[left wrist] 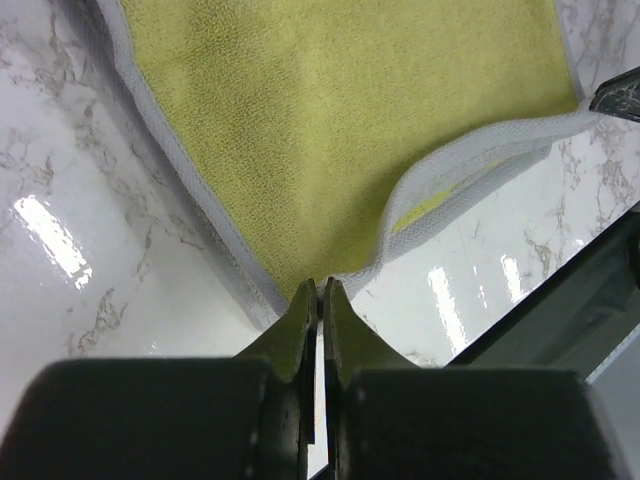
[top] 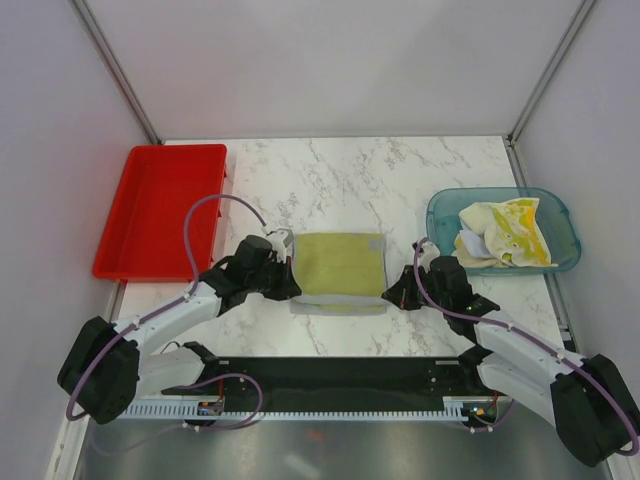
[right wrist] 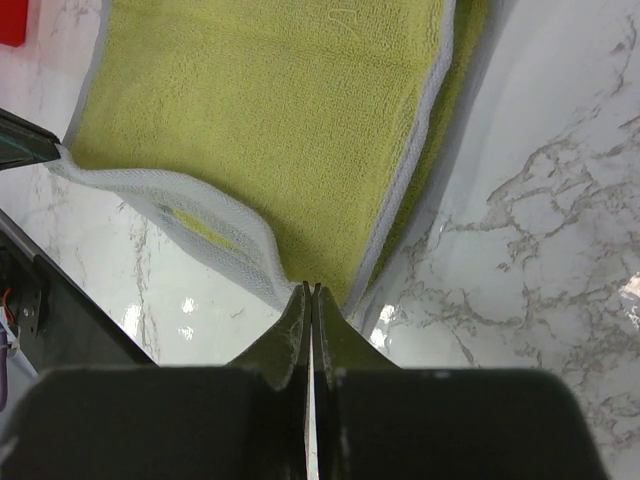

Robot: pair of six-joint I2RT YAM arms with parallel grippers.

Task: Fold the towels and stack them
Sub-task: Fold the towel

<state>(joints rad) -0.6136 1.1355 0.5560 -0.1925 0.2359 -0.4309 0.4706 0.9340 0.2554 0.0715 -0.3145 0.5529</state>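
Wearing white shells over black joints along the left arm point(top: 170, 316) and right arm point(top: 520, 345), with a lilac cable point(top: 200, 215) looping beside each. Tapering into dark, thin paired fingers point(left wrist: 300, 322) at the left hand point(left wrist: 321, 292) and right hand point(right wrist: 311, 292), ahead of blurred matte-grey blocks.

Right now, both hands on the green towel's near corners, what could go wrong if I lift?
The left hand and right hand pinch only the corner tips of the towel; one may slip on lifting.
The near hem buckles slack between them, so the fold may land uneven.
The teal bin sits close to the right arm; a wide swing could knock it.
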